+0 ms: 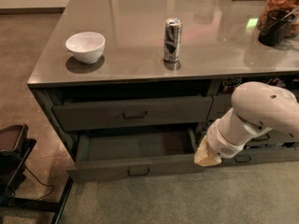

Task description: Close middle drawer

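The middle drawer (107,170) is a wide dark grey-brown drawer with a small dark handle (138,172). It stands pulled out, and its inside looks empty. My gripper (207,157) is the tan tip of the white arm (254,115). It sits low at the drawer's right front corner, close to or touching the front. The wide drawer above (133,112) stands nearly shut. Whatever lies under the open drawer is hidden.
On the grey countertop (135,13) stand a white bowl (85,46), a drink can (172,39) and a jar (280,13) at the far right. The narrower drawers (275,154) lie behind my arm. A black stand (14,167) sits on the floor at the left.
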